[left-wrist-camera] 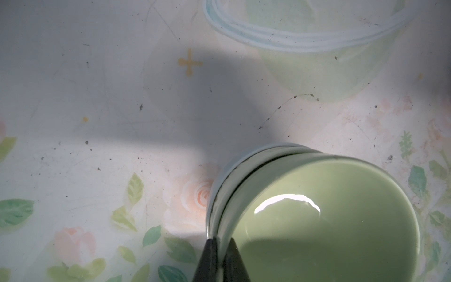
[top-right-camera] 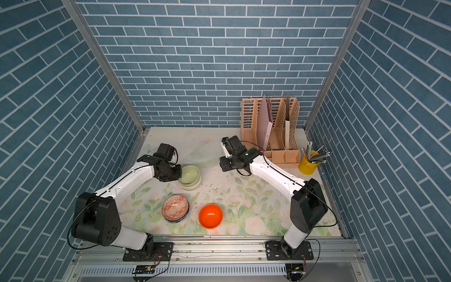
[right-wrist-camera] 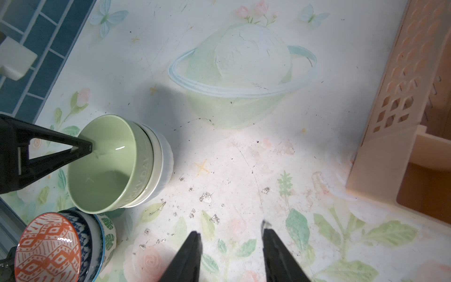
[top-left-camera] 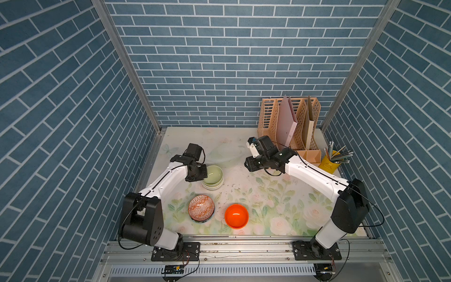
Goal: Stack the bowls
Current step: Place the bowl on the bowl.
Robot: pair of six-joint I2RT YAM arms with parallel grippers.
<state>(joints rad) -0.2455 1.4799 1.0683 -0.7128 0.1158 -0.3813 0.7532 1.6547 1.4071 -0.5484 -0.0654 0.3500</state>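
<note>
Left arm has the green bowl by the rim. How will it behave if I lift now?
The pale green bowl looks glazed and glossy, so the left gripper, pinching one rim wall, may slip. Held off-centre, it will probably tilt and hang. It looks like rigid ceramic, nested in the cream bowl; it might drag that along or chip if dropped.

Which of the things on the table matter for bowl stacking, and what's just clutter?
Job: pale green bowl, rim pinched by left hand; cream bowl and white bowl under it; red-orange patterned bowl atop blue floral bowl and leaf bowl; orange bowl, alone.
Clutter: file rack, folders, yellow pencil cup.
</note>
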